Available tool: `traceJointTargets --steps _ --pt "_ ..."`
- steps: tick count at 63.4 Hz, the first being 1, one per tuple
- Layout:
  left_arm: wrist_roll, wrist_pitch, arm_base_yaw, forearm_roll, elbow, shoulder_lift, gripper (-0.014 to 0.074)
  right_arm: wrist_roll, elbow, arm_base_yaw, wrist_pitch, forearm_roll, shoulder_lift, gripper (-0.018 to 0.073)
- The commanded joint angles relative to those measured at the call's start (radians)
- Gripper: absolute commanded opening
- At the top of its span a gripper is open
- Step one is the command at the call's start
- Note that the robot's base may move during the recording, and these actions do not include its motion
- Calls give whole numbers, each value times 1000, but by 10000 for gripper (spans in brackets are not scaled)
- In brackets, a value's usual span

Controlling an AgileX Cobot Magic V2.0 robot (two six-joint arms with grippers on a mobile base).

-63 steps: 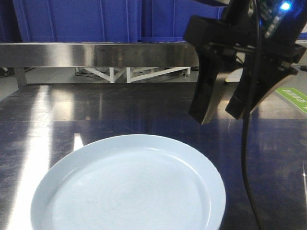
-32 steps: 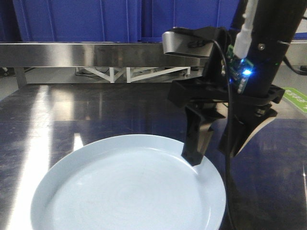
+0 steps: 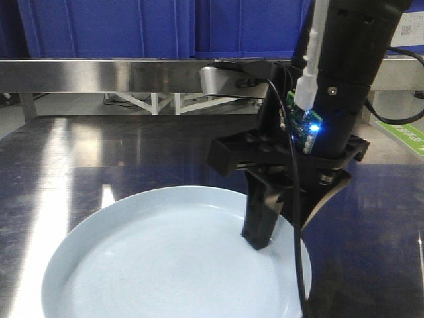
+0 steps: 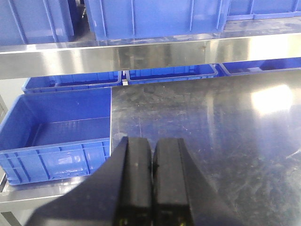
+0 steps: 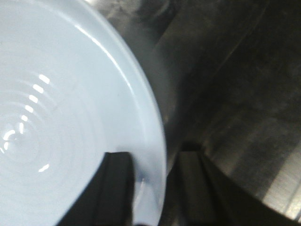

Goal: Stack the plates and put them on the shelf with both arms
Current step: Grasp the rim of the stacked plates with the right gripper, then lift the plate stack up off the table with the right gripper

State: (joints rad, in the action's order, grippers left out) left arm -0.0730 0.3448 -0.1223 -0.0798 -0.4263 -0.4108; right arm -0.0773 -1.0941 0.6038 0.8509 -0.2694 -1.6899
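Observation:
A large pale blue-white plate [image 3: 165, 265] lies flat on the dark steel tabletop [image 3: 132, 152] at the front. I see only this one plate. My right gripper [image 3: 281, 232] is open and stands over the plate's right rim, one finger [image 3: 258, 225] inside the plate and the other outside it. In the right wrist view the rim [image 5: 153, 141] passes between the two fingers of the gripper [image 5: 154, 153]. My left gripper [image 4: 153, 141] is shut and empty, above the tabletop near its left edge. The steel shelf rail [image 3: 99, 74] runs across the back and also shows in the left wrist view [image 4: 188, 49].
Blue plastic crates [image 3: 132, 26] stand on the shelf behind the rail. An open blue crate [image 4: 51, 136] sits beside the table's left edge, with more crates [image 4: 169, 75] under the shelf. A white frame [image 3: 185, 101] shows under the rail, and a green label [image 3: 407, 132] lies at the right.
My right gripper has come down and to the left, from above the table's back right onto the plate's right rim. The plate has not moved.

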Motion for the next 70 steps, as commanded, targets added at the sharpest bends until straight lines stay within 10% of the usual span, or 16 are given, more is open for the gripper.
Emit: traceJointTargets --steps 1,9,70 --pt "1 -104 3 -3 -27 -3 84 1 -24 0 -9 -11 40 160" --pt "1 -104 3 -3 -27 -3 84 1 -24 0 1 -11 40 43" --pt "1 -104 3 -3 -27 -3 84 1 -44 -67 -283 31 490 57"
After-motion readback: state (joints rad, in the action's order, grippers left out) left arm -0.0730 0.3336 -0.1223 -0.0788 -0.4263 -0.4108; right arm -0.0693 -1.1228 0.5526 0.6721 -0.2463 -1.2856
